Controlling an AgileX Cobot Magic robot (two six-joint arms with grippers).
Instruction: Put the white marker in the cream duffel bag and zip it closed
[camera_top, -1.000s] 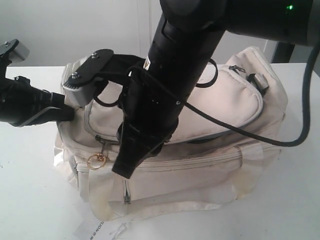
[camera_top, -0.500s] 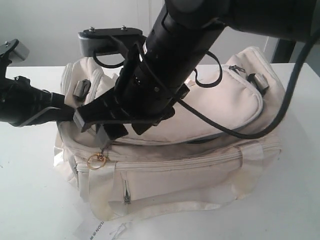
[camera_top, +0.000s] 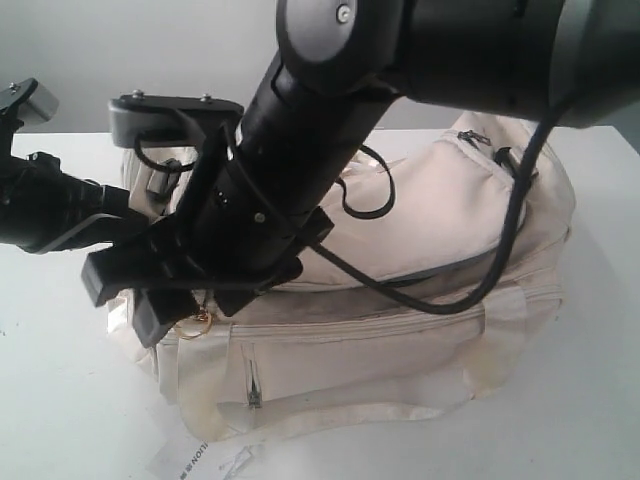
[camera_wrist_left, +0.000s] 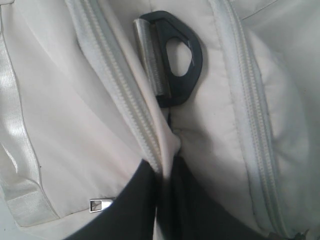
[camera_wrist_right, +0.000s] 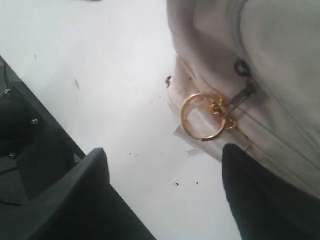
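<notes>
L gripper (camera_wrist_left: 164, 169) is clamped on a fabric fold at the left end of the cream duffel bag (camera_top: 420, 330). R gripper (camera_top: 125, 302) hangs w/ jaws wide, holding nothing, just beside the gold zip ring (camera_wrist_right: 202, 116) at the bag's front-left corner. Bag sits mid-desk (camera_top: 60, 400).

- cream duffel bag (camera_top: 440, 200) — cream fabric, pale zips, dark lining at the gap
- ring (camera_wrist_right: 202, 116) on the zip pull — gold
- buckle (camera_wrist_left: 175, 60) — black, with a silvery bar
- surface (camera_top: 60, 400) — white
</notes>
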